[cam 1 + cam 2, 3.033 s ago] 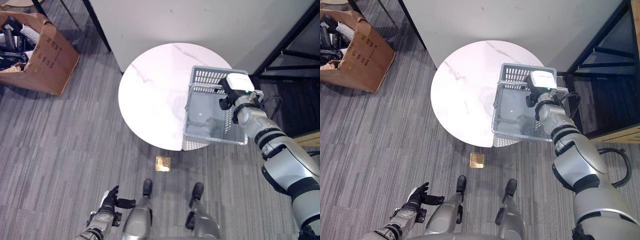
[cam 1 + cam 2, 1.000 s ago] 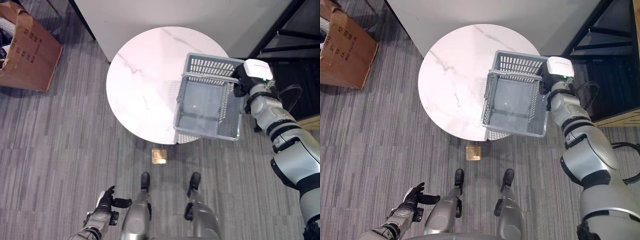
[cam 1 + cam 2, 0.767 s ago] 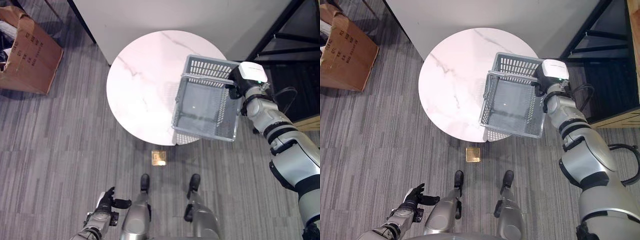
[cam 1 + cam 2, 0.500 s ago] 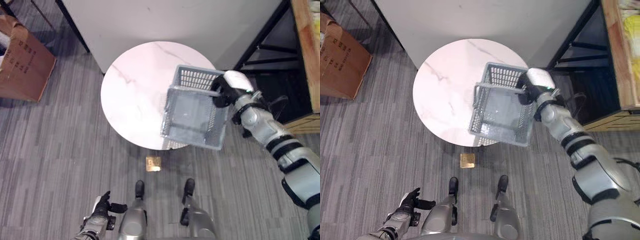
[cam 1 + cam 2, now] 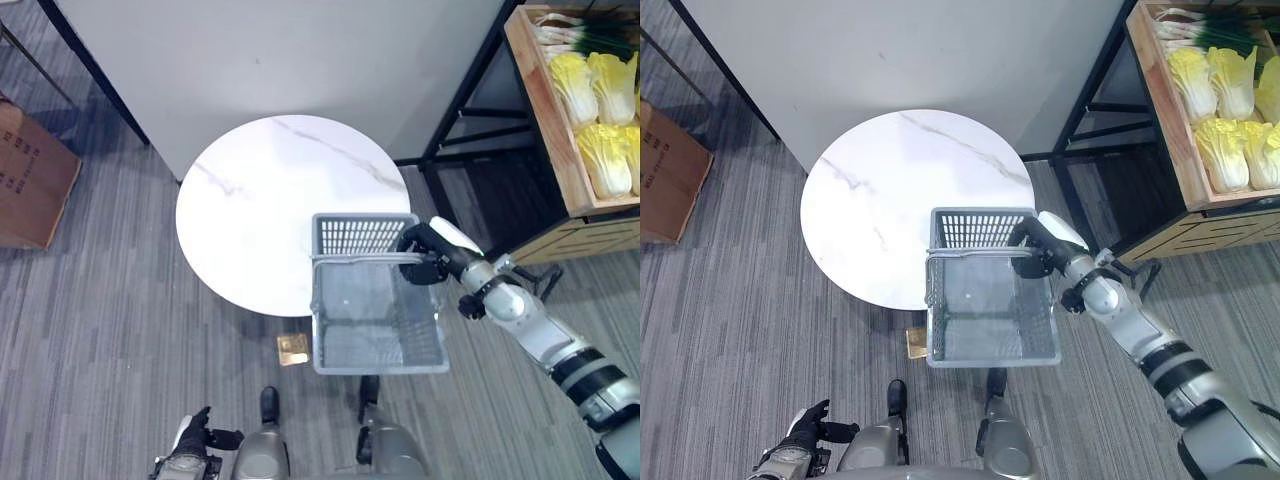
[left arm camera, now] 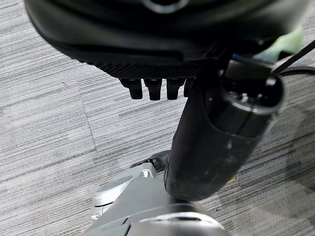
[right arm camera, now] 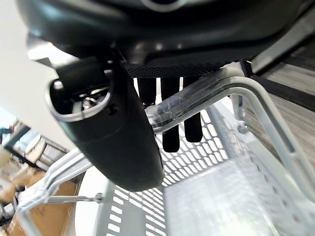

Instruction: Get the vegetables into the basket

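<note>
Right wrist view: fingers (image 7: 170, 115) round basket handle (image 7: 216, 88)

cardboard box (image 5: 30, 185) cut by frame edge, crate (image 5: 560, 120) too

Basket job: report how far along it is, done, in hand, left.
Done: the right hand has its fingers curled round the handle of the grey basket and holds it over the near edge of the round table. In hand: carrying the basket, which is empty. Left: all the loading; the cabbages lie in the wooden crate at far right. The left hand hangs low.
</note>
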`<state>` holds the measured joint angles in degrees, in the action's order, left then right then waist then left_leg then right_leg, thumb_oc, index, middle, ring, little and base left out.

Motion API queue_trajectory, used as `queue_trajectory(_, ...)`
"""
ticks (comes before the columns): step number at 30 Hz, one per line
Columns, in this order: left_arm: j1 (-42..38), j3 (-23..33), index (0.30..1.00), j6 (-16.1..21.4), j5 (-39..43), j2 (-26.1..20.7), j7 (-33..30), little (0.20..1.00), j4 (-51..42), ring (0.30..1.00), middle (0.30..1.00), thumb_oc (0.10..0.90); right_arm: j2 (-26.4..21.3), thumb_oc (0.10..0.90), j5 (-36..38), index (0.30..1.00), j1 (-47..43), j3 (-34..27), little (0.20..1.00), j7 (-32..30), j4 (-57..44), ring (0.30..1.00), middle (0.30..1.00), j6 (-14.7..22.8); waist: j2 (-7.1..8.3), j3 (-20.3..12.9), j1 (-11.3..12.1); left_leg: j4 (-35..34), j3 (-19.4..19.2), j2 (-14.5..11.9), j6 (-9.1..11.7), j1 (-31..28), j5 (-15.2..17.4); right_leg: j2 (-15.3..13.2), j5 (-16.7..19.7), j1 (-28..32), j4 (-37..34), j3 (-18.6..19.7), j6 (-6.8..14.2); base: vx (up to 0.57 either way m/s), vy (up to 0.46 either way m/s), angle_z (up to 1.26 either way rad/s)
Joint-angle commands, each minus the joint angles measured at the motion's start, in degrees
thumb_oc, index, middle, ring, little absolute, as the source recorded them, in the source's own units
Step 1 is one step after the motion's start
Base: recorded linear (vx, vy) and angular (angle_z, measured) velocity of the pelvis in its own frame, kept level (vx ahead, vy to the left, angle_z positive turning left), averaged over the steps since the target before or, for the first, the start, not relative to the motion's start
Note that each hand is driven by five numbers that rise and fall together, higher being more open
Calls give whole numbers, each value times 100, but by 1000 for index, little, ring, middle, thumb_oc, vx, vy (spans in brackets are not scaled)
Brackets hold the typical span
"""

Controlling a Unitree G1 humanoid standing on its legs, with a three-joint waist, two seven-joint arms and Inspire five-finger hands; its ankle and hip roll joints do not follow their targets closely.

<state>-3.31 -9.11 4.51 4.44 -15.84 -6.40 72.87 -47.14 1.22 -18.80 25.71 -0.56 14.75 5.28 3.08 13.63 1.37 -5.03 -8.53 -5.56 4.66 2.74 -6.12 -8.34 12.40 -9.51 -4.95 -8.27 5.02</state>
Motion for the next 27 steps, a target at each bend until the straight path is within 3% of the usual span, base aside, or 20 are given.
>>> queue_trajectory(1,214,-107,1000,-37,-286,30,28,1000,472,1000,1000,900,-225,400,603,300,-518,-858,300,-232,-857,300,300,789,45,-527,-5,3,111,-212,205,17,184,-507,-171,371,46,-32,654,42,0,-4)
queue_trajectory(7,277,46,1000,-26,-456,25,-43,1000,501,1000,1000,900,-165,400,239,300,227,-1490,300,-415,-1261,300,300,875,67,-545,-58,19,59,-181,137,-178,267,-552,-221,486,99,-32,682,43,24,-3)
queue_trajectory(13,241,117,1000,-19,-646,-22,-112,1000,413,1000,1000,900,193,400,-267,300,1148,-2233,300,-736,-1522,300,300,928,181,-410,-198,604,-7,26,-118,-178,707,-769,-242,438,584,123,799,13,151,-9)
queue_trajectory(14,230,94,1000,-5,-690,-33,-122,1000,405,1000,1000,900,232,400,-288,300,1235,-2308,300,-756,-1518,300,300,922,199,-399,-240,602,-39,76,-150,-191,729,-802,-135,403,605,176,837,-52,178,-8)
queue_trajectory(15,180,73,1000,-8,-786,-53,-147,1000,385,1000,1000,900,288,400,-333,300,1411,-2423,300,-788,-1506,300,300,907,244,-376,-361,566,-111,199,-214,-189,748,-894,257,300,592,321,954,-52,179,-9)
queue_trajectory(16,180,70,1000,-8,-787,-55,-147,1000,386,1000,1000,900,291,400,-335,300,1419,-2429,300,-788,-1512,300,300,905,249,-382,-350,564,-121,204,-219,-184,745,-897,269,293,581,332,957,-86,180,-14)
queue_trajectory(18,99,24,1000,23,-841,-110,-202,1000,343,1000,1000,900,373,400,-516,300,1421,-2398,300,-874,-1440,300,300,851,261,-359,-471,473,-279,300,-271,-107,713,-973,880,1,464,533,998,-146,139,-27)
queue_trajectory(20,50,11,1000,28,-851,-159,-234,1000,293,1000,1000,900,412,400,-593,300,1353,-2337,300,-939,-1378,300,300,824,236,-319,-473,478,-401,265,-305,-65,709,-980,873,-134,494,511,998,-120,93,-52)
queue_trajectory(25,120,109,1000,5,-742,-258,-280,1000,169,1000,1000,900,391,400,-673,300,1358,-2261,300,-977,-1386,300,300,838,89,-249,-363,408,-945,54,-365,-14,604,-878,-185,76,1127,-330,775,-133,113,-78)
queue_trajectory(27,183,175,1000,17,-709,-277,-280,1000,150,1000,1000,900,386,400,-713,300,1345,-2235,300,-982,-1370,300,300,829,62,-279,-279,346,-1195,-13,-374,-37,536,-892,-415,201,1414,-673,719,-90,56,-76)
